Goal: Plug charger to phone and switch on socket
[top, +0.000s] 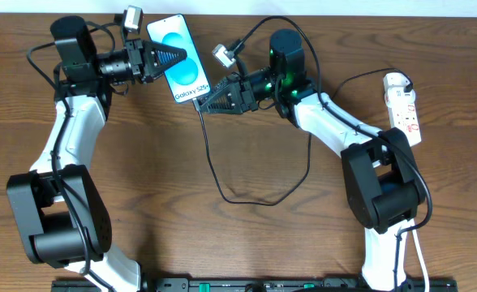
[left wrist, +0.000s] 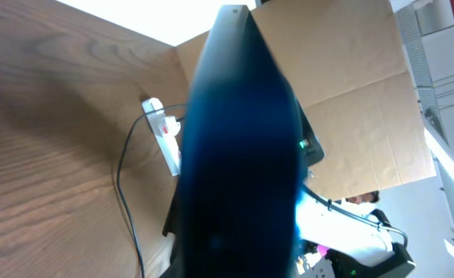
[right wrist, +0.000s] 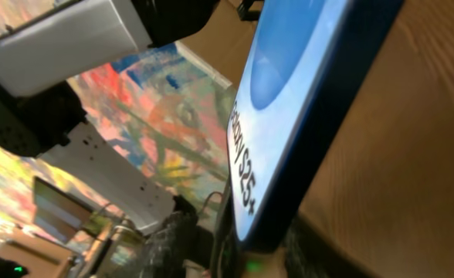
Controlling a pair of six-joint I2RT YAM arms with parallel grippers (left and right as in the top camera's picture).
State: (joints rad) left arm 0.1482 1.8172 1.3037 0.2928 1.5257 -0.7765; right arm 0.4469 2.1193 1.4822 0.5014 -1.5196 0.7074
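Observation:
The phone (top: pixel 180 58) has a bright blue screen with "Galaxy S25+" text and is held tilted in the air above the table. My left gripper (top: pixel 170 57) is shut on the phone's upper part. In the left wrist view the phone (left wrist: pixel 242 154) fills the middle as a dark blue shape. My right gripper (top: pixel 209 99) is letting go of the charger plug, right at the phone's bottom edge (right wrist: pixel 289 116). The plug itself shows beside the fingers. The black charger cable (top: pixel 222 191) loops over the table. The white socket strip (top: pixel 406 104) lies at the far right, also seen in the left wrist view (left wrist: pixel 164 135).
The charger cable runs in a wide loop (top: pixel 299 182) across the table's middle, between the arms. The strip's white cord (top: pixel 421 243) runs down the right side past the right arm's base. Cardboard (left wrist: pixel 350 100) stands behind the table.

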